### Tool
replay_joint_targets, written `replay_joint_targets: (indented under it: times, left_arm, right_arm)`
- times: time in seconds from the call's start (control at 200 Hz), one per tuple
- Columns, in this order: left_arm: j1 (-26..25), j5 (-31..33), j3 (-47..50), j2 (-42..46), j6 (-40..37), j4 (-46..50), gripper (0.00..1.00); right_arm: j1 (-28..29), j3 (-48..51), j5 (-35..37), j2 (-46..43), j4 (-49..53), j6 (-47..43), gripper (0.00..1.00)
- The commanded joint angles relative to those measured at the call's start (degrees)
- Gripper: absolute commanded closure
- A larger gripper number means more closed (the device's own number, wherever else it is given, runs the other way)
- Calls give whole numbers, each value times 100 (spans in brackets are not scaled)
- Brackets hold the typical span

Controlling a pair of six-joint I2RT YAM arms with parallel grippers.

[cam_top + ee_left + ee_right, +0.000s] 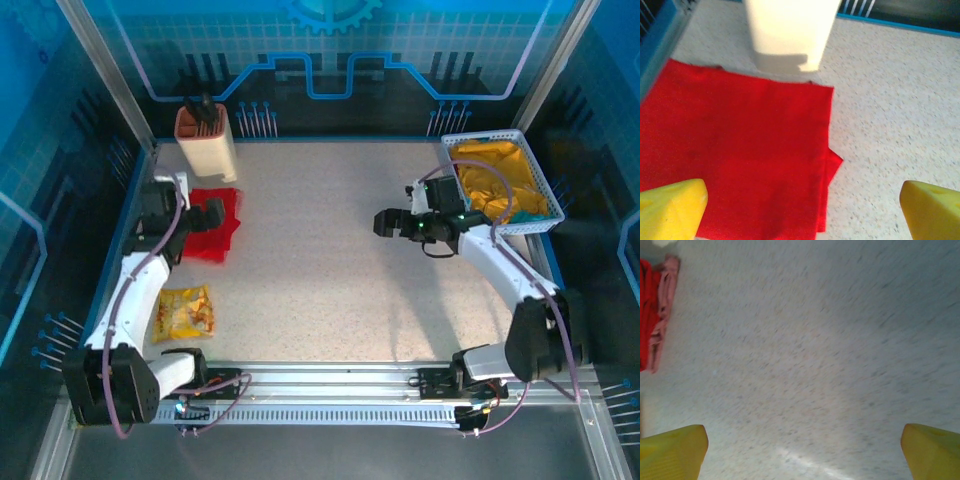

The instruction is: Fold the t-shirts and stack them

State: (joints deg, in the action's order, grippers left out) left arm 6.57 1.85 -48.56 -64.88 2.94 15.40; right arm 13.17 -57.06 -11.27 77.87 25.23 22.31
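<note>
The red t-shirt (222,230) lies folded flat at the table's left, its plain side up (740,150). My left gripper (208,214) hovers over it, open, with its yellow fingertips (671,207) wide apart and nothing between them (802,215). In the right wrist view the red shirt (645,315) sits at the far left with the dusty-pink t-shirt's edge (665,305) against it. My right gripper (384,222) is above the bare table right of centre, open and empty (802,452).
A cream container (207,140) with a brown top stands just behind the red shirt (790,30). A white basket (540,175) holding yellow cloth (500,185) sits at the back right. A yellow snack bag (186,311) lies near the left arm.
</note>
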Motion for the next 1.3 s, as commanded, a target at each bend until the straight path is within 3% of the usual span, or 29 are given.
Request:
replay_joint_targets:
  times: [0.0,0.11,0.245,0.34,0.595,0.755,0.901,0.946,1.096,1.296]
  left_arm:
    - [-50,-619,708,108,295,-1319,1]
    - [-68,-408,1542,84,374,-2529,1]
    - [-84,-179,1986,-463,189,-3630,1]
    - [-94,-208,2209,-835,163,-4478,1]
    - [-171,-372,2594,-1528,88,-5884,1]
    - [-225,-598,2927,-1937,6,-6887,1]
    - [-255,-640,2907,-2462,-52,-7389,1]
    - [-273,-567,2808,-2349,-49,-6983,1]
    - [-334,-451,2772,-2395,-84,-6999,1]
    - [-356,-497,2746,-2387,-125,-6919,1]
  right_arm:
    - [29,550,1547,-487,-324,-606,0]
    - [-5,1535,2314,-1156,-1398,-850,0]
    - [-54,3041,2708,-1910,-3565,-1303,0]
    - [-168,3292,2712,-2047,-4180,-1516,0]
    - [-505,3398,2722,-773,-5444,-2124,0]
    - [-828,3664,2130,-172,-6791,-2176,0]
    - [-1151,3823,1823,780,-8070,-1891,0]
    - [-1155,3952,1721,1144,-8844,-1938,0]
    - [-1044,3511,1711,972,-7677,-2082,0]
    - [-1017,3519,1800,1016,-7777,-2101,0]
